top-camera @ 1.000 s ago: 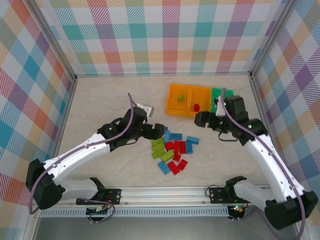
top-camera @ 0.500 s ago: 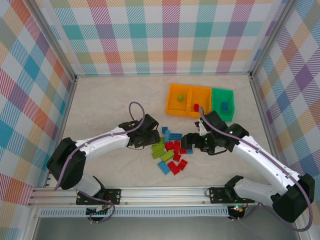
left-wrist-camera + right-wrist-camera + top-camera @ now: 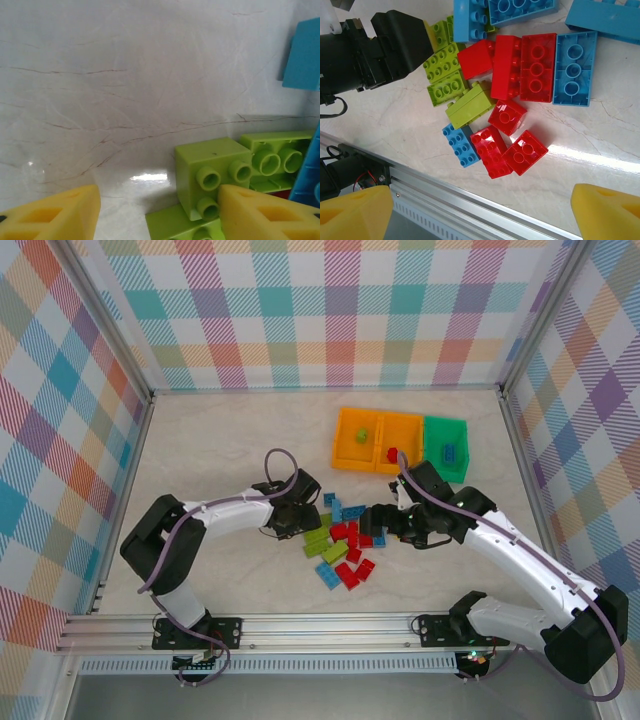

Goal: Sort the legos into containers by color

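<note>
The legos lie in a loose pile (image 3: 345, 540) at mid-table, in red, blue and lime green. My left gripper (image 3: 308, 524) sits low at the pile's left edge, open. In the left wrist view its yellow fingertips (image 3: 262, 215) flank a lime green brick (image 3: 215, 172), which stands close to the right one. My right gripper (image 3: 374, 526) hovers open over the pile's right side, with red bricks (image 3: 512, 147) and a blue brick (image 3: 461, 145) below it. The three joined containers (image 3: 345, 455) stand at the back right, holding a green brick (image 3: 362, 434), a red brick (image 3: 393, 453) and a blue brick (image 3: 450, 452).
An aluminium rail (image 3: 330, 625) runs along the table's near edge, also seen as the rail (image 3: 470, 200) just below the pile in the right wrist view. Checked walls enclose the table. Bare marble surface (image 3: 220, 450) spreads to the left and back.
The right gripper swung from beside the bins down to the pile's right side, then held. The left arm folded its elbow back while its gripper settled lower at the lime bricks.
</note>
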Tool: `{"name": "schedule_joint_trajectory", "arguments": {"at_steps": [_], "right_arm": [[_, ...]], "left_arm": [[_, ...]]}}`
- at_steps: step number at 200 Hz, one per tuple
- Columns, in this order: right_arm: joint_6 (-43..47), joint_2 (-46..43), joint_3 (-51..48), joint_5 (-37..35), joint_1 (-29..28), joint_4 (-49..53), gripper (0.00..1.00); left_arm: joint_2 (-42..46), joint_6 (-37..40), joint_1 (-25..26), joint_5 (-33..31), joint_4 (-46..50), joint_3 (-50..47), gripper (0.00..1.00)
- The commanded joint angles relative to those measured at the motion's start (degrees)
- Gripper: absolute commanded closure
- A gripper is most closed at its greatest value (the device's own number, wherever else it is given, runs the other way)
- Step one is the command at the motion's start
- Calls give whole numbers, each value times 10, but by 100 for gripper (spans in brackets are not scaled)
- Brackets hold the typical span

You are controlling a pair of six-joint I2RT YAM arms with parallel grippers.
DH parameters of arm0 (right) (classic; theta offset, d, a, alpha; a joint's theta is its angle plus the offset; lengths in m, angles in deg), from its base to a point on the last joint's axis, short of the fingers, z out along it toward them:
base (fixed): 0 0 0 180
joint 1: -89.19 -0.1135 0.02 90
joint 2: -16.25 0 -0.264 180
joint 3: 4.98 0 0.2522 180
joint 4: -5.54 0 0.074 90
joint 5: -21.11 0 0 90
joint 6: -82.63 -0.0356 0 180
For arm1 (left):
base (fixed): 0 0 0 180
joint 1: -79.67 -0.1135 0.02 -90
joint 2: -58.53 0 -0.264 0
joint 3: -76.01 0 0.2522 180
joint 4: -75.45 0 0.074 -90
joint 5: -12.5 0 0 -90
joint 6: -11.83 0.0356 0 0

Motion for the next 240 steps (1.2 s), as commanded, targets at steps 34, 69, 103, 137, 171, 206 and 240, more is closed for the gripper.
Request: {"name": "schedule_joint_trajectory", "arguments": {"at_steps": [34, 69, 103, 137, 171, 206, 240], "right_arm": [[-8, 0, 6, 7, -4, -4, 7], [-11, 3, 9, 5, -6, -7, 7], [-12, 5, 16, 4, -6, -7, 6], [-18, -3, 18, 1, -7, -8, 6], [-23, -16, 23, -11, -7, -8, 5], [-34, -37, 22, -32, -7, -12, 5], [-48, -63, 14, -52, -7, -17, 4]], "left_arm": [[-16, 3, -7, -22, 25, -16, 64], [25, 2, -12, -40, 37, -37, 77], [56, 9, -16, -49, 54, -31, 82], [79, 18, -18, -46, 72, -14, 83], [107, 36, -18, -32, 70, 29, 83], [76, 79, -17, -18, 49, 114, 83], [-31, 129, -18, -44, 17, 247, 83]]}}
